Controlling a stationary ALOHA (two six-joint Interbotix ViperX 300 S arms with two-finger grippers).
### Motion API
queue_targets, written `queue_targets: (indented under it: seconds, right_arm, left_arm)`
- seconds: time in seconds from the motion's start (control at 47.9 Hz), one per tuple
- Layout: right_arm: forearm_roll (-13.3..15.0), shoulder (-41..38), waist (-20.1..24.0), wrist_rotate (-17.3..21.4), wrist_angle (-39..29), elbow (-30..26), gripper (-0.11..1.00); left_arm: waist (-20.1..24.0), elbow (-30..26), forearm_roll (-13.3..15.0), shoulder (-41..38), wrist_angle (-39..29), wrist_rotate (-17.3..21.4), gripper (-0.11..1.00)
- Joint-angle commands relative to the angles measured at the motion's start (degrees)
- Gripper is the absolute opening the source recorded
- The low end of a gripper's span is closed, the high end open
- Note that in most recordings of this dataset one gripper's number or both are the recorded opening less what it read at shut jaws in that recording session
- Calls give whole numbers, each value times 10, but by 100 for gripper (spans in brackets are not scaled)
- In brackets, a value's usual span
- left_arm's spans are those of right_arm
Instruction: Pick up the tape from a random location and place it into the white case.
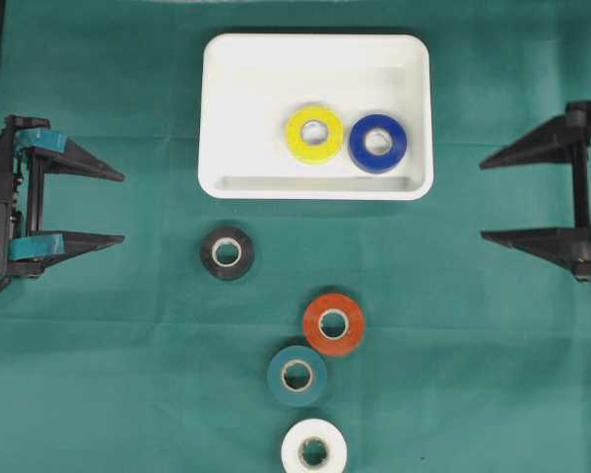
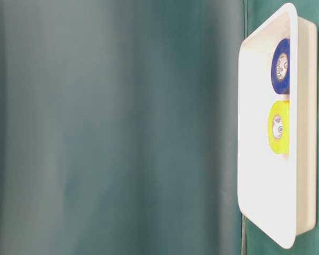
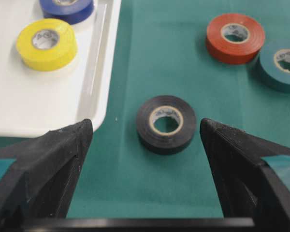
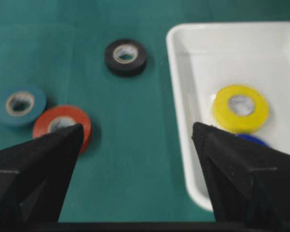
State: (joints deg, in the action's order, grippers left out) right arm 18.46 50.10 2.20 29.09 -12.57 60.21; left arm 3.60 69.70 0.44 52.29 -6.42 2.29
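Both my grippers, left (image 1: 124,208) and right (image 1: 481,200), gape wide, empty. Reaching for the orange tape (image 1: 333,323) (touching the teal tape (image 1: 296,374)) risks nudging both.

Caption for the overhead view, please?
Yellow tape and blue tape in the white case; four rolls remain outside it.

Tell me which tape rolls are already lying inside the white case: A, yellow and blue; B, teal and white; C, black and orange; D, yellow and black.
A: the yellow tape roll and the blue tape roll lie side by side inside the white case.
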Motion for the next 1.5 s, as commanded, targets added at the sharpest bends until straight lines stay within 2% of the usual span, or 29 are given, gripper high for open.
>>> queue_targets:
  seconds: [0.0,0.188,0.334,0.856,1.023,1.315,1.482]
  right_arm:
    - [2,18,1,1,37,31,88]
    - [0,28,1,1,98,92,88]
    - [0,20,1,1,124,116,88]
    - [0,13,-4,1,143,120,88]
    - [0,14,-4,1,143,119,87]
    - [0,14,-4,-1,143,113,87]
    - [0,14,-4,-1,142,110,87]
  left_arm:
    - [1,-5,0,-3,7,0,91]
    - [2,-5,0,-3,7,1,91]
    - [2,-5,0,-3,7,1,91]
    - [-5,-7,0,-3,7,0,91]
    - [-48,-7,0,0,16,0,91]
    - [-165,-9,0,11,27,0,91]
    - [-189,-9,0,11,26,0,91]
